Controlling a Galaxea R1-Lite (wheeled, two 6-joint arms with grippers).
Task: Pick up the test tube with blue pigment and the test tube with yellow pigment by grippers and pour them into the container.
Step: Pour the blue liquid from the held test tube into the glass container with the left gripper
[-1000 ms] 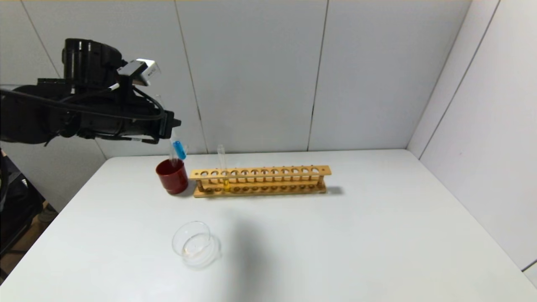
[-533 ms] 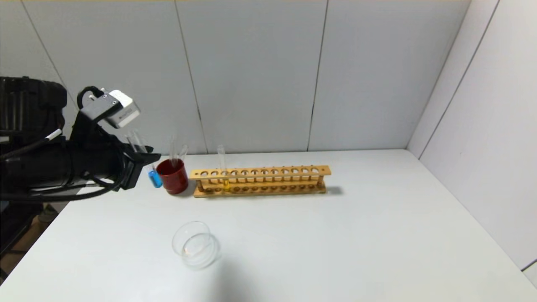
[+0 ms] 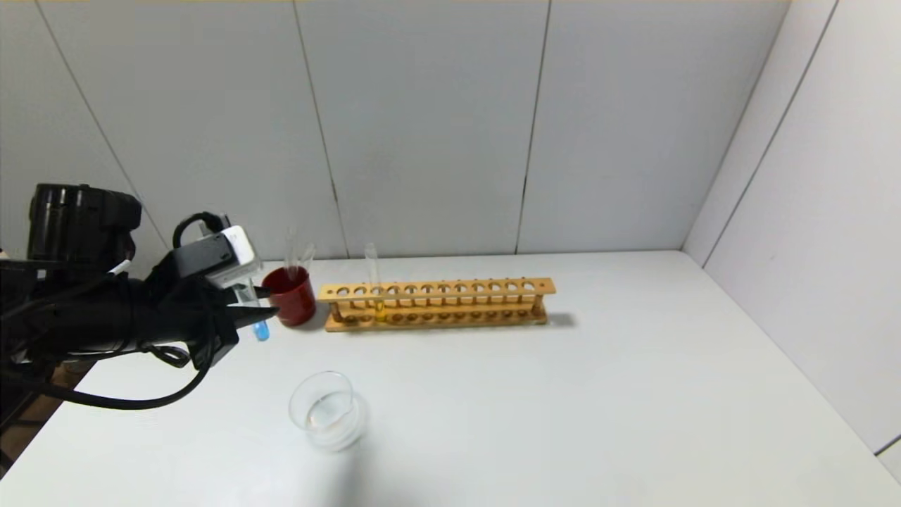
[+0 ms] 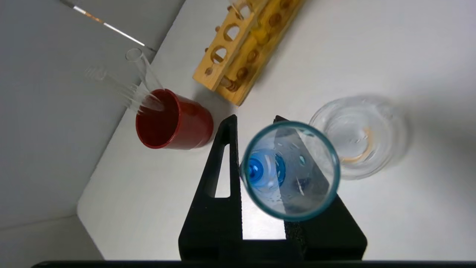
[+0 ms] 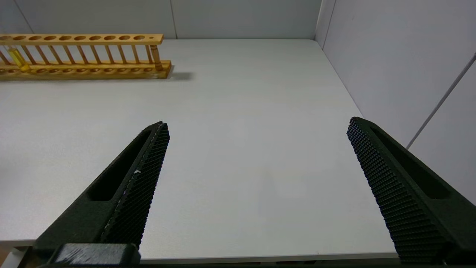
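We are carrying the test tube with blue pigment (image 3: 259, 320) toward the container (image 3: 328, 410), which sits on the table (image 3: 563, 394) nearer us than the red cup (image 3: 290, 296). Our left gripper (image 3: 250, 315) clamps the tube at a tilt, raised beside that cup. Next we must hover over the dish and tip. Our right gripper (image 5: 256, 175) waits spread wide, apart.
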